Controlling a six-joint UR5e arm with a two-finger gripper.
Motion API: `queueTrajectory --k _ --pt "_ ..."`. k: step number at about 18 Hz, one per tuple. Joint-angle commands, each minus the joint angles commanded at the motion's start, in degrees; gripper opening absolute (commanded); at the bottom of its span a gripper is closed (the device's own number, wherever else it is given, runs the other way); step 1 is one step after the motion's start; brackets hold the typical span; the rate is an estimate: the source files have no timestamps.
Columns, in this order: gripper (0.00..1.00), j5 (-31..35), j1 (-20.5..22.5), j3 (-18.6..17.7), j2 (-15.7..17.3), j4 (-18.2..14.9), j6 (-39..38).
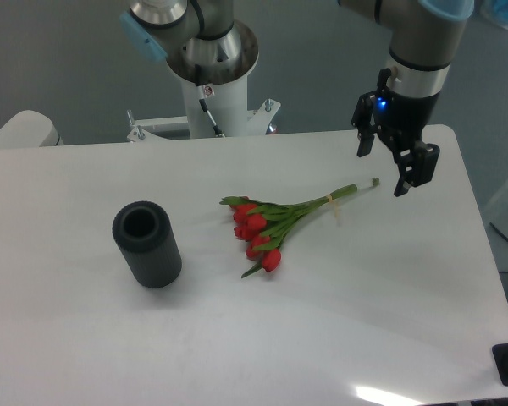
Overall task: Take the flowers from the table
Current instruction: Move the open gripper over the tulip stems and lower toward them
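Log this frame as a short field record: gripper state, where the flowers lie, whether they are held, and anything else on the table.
gripper: open, empty, above the table near the stem ends
flowers: lying flat on the table, blooms toward the vase, stems pointing toward the gripper
contact: none, flowers not yet grasped
vase: dark ribbed cylinder, left of the flowers, apart from them

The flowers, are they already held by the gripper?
No, the flowers lie on the table, and the open gripper hangs apart beyond the stem ends.
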Motion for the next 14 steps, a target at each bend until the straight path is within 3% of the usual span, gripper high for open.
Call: queueTrajectory --k 7,11,14 --pt "0.99 -0.1 -1.7 -1.6 -0.2 0.2 -3.2" --pt "1.0 0.1 -5.3 -4.9 -0.3 3.2 -9.4" --pt "1.0 0.1 -7.0 -9.7 0.3 7.0 -15.3"
